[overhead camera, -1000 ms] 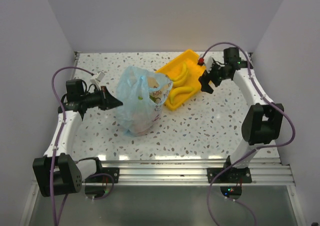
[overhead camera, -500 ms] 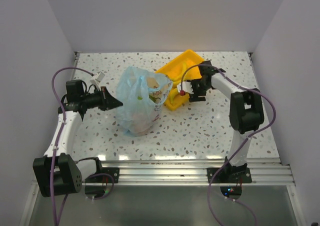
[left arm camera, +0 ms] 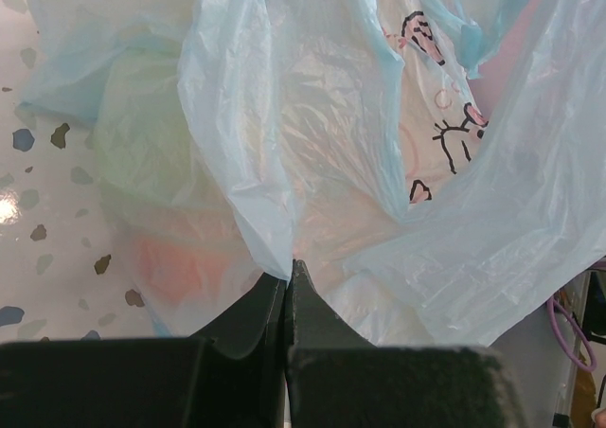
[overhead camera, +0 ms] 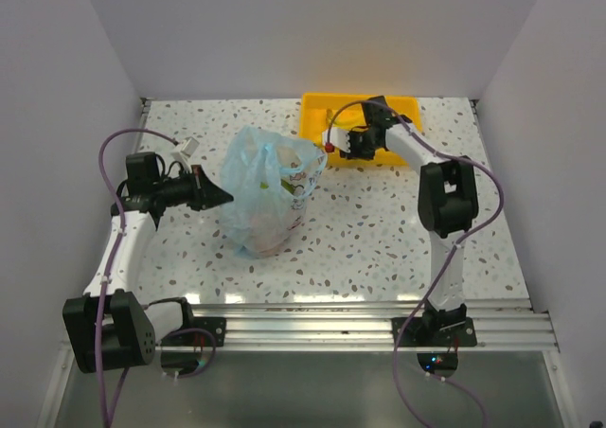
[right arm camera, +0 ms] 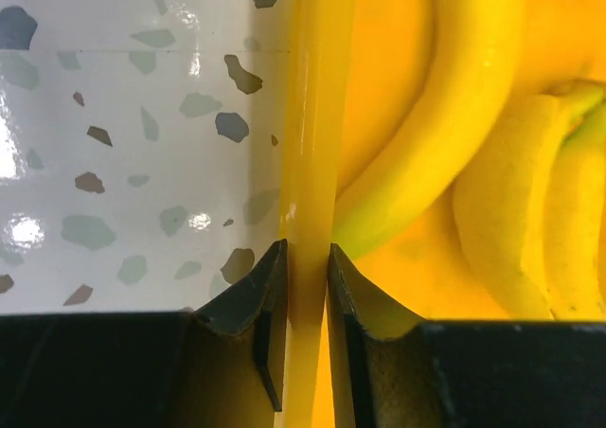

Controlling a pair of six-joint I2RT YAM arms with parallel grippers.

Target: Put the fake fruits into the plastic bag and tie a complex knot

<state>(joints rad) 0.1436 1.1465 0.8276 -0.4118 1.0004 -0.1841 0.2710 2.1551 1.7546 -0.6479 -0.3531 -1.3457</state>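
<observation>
The light-blue plastic bag (overhead camera: 265, 191) stands left of the table's middle, with reddish and greenish fake fruits showing faintly through its film (left arm camera: 180, 258). My left gripper (overhead camera: 225, 197) is shut on a fold of the bag's edge (left arm camera: 275, 248). Two yellow bananas (right arm camera: 473, 97) lie in the yellow tray (overhead camera: 317, 106) at the back. My right gripper (overhead camera: 343, 144) is closed on the tray's front rim (right arm camera: 312, 115), one finger outside it and one inside. No knot shows.
White walls close in the table on the left, back and right. A red-tipped cable (overhead camera: 329, 147) hangs by my right gripper, close to the bag's right side. Speckled tabletop (overhead camera: 379, 229) lies in front of the tray.
My right arm swung in from the right and its jaws closed on the tray's rim. The tray has turned from lying diagonally by the bag to square at the back. The left arm stays still.
</observation>
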